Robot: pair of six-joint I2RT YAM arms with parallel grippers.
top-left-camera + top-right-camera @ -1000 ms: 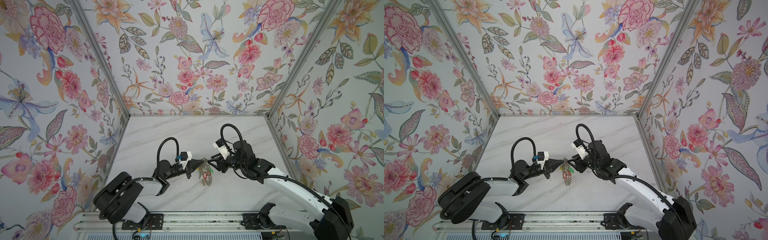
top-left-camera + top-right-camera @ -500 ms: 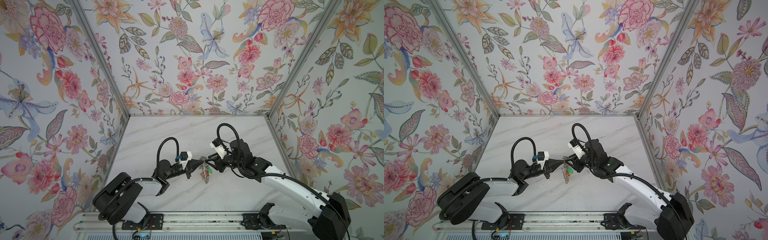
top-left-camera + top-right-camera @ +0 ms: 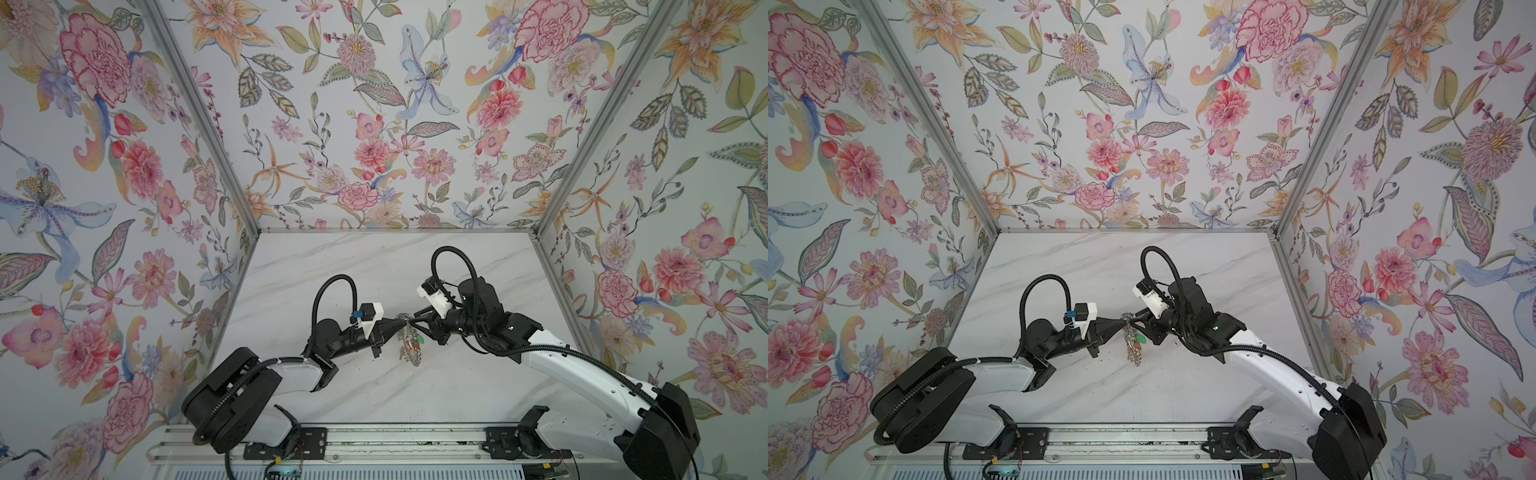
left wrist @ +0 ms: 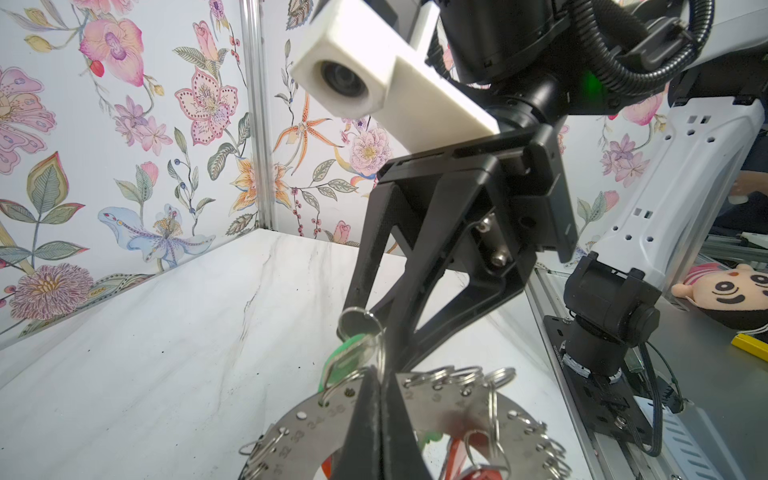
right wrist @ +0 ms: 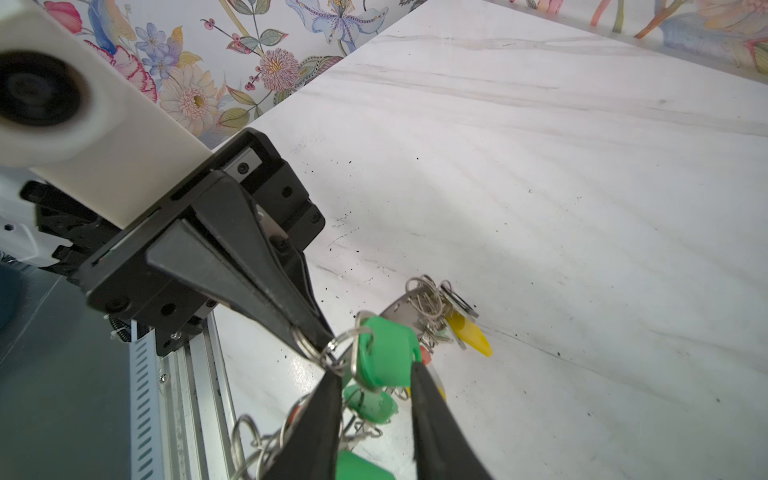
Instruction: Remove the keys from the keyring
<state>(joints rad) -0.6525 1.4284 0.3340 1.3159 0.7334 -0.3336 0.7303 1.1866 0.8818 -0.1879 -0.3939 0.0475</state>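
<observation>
Nearest me, one ribbed aluminium rail (image 3: 374, 440) carries two white-and-black arms, the left arm (image 3: 291, 374) and the right arm (image 3: 582, 365). Just past it, over the near middle of the table (image 3: 374, 266), the two grippers meet tip to tip.

The left gripper (image 3: 401, 320) is pinched tight on the rim of the keyring (image 4: 453, 409). This is a single flat grey metal disc with a wide round hole, and small punched holes and stamped numbers run round its edge. It hangs from that grip. Thin wire split rings (image 4: 457, 376) crowd the rim, too tangled to count. The keys (image 3: 410, 349) dangle below in one bunch, and whether the lowest reach the tabletop I cannot tell.

Of the smooth oval plastic tags I count three green tags (image 5: 370, 405), with yellow and red ones too (image 5: 469, 336). The right gripper (image 5: 374, 370) has two tapered black fingers (image 5: 432, 399) standing apart astride the top green tag (image 5: 386, 353). One finger touches its edge and the other stops just short.

Beyond, the marble-veined tabletop is dusted with black specks. Three floral-papered walls (image 3: 374, 124) close it in.
</observation>
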